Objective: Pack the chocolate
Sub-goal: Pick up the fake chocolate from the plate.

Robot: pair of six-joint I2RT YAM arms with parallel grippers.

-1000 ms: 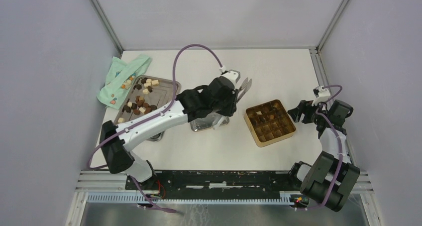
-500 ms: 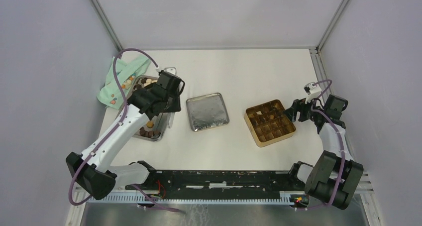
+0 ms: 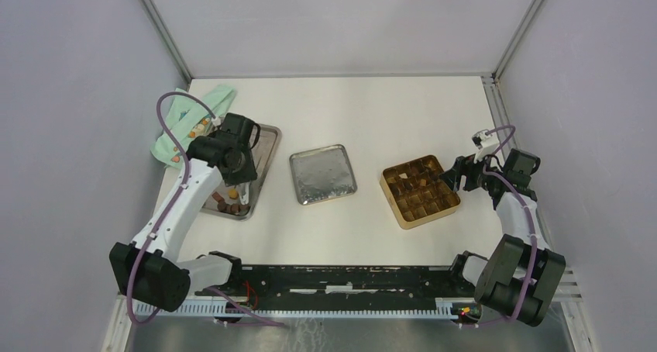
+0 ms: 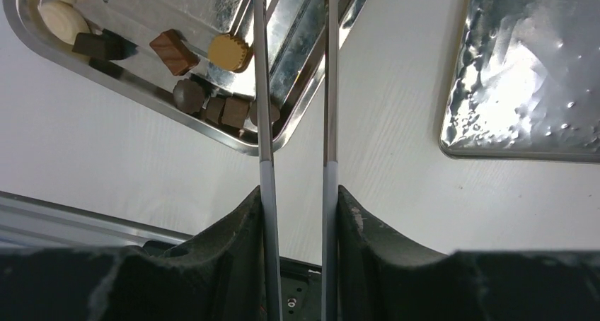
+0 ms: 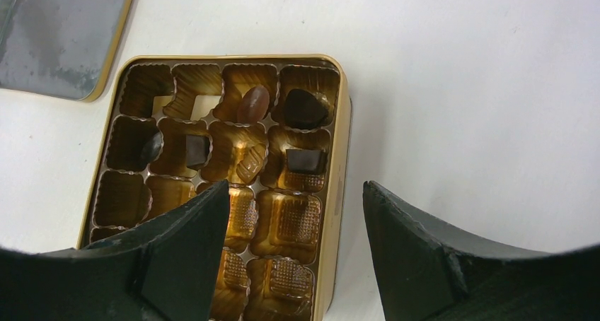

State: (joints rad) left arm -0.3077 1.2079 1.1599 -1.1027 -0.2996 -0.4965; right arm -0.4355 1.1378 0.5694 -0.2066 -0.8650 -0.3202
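Observation:
Loose chocolate (image 4: 173, 51) in dark, mid-brown and cream pieces lies in the steel tray (image 4: 141, 98) at the left (image 3: 267, 146). My left gripper (image 4: 297, 194) hovers over that tray's near corner (image 3: 232, 170), shut on the long metal tweezers (image 4: 262, 88). The tweezer arms stand apart and their tips run out of view. The gold tin (image 3: 391, 205) holds a few dark chocolates (image 5: 306, 109) in its far compartments. My right gripper (image 5: 296, 194) is open and empty over the tin's right rim (image 5: 339, 158), seen from above at the gripper (image 3: 459, 174).
A silver lid (image 3: 323, 174) lies flat between tray and tin, its corner also in the lid (image 5: 64, 38) of the right wrist view. A green patterned bag (image 3: 190, 119) lies behind the tray at the far left. Frame posts and walls close in the table.
My left arm has swung from beside the lid back to the left tray, tweezers still held. The right gripper has edged a little toward the tin.

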